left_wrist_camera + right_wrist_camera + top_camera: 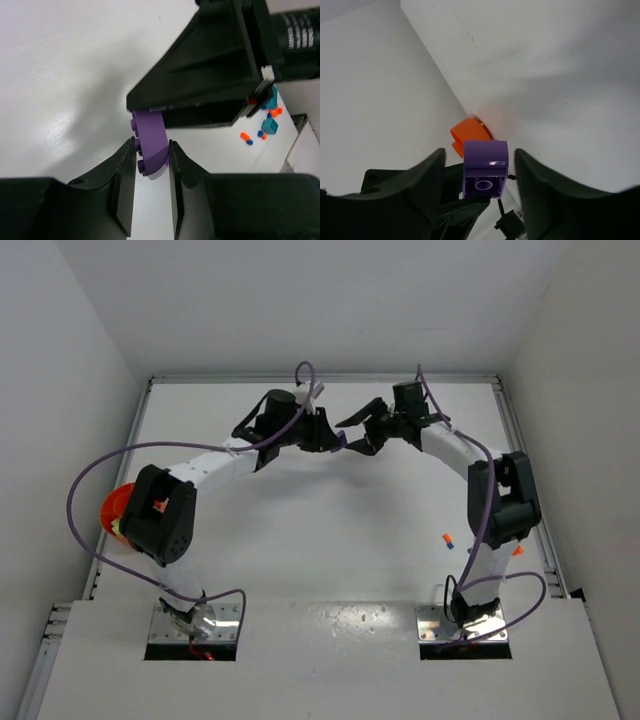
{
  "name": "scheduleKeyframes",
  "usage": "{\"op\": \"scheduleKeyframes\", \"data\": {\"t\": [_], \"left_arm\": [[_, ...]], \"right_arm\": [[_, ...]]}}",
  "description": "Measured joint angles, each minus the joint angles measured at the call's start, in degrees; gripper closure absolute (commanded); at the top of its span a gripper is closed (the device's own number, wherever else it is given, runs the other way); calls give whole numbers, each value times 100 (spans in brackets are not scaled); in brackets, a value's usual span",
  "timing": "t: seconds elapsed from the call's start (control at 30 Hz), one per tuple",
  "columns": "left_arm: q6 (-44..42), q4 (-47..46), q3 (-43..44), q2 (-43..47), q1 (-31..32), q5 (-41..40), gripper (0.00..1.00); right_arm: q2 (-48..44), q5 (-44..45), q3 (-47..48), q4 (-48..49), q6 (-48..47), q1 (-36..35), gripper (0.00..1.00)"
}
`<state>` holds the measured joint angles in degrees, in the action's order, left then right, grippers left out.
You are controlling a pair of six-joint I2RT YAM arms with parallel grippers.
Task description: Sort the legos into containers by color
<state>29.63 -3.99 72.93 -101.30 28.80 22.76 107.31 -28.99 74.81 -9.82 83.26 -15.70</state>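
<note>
Robotics lab cell, white table (330, 540) boxed by plain white walls (70, 360), cabled robot arms (215, 468)

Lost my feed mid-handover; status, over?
Left gripper shut on purple brick. Right gripper open, straddling it. Bowl far left, partly under left arm.

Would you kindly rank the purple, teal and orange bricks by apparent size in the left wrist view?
1. purple brick, though closeness to the camera inflates it
2. teal brick
3. orange brick

Purple lego (150, 145), orange bowl (113, 506), black left gripper (150, 155), white table (330, 530).
</note>
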Motion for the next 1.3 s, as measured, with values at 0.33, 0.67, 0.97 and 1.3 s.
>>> {"op": "scheduleKeyframes", "data": {"t": [0.33, 0.67, 0.97, 1.3], "left_arm": [[-1620, 1416, -391, 1204, -691, 977, 92], [-5945, 5292, -101, 2599, -3327, 1613, 100], [-8605, 7475, -79, 2892, -4968, 861, 100], [-9774, 7711, -118, 2946, -6301, 138, 100]], "right_arm": [[-824, 699, -227, -321, -2999, 437, 29], [-2234, 1331, -476, -811, -7093, 514, 26], [-1700, 748, -350, -1449, -8196, 557, 29], [-977, 439, 603, -2208, -8647, 584, 30]]}}
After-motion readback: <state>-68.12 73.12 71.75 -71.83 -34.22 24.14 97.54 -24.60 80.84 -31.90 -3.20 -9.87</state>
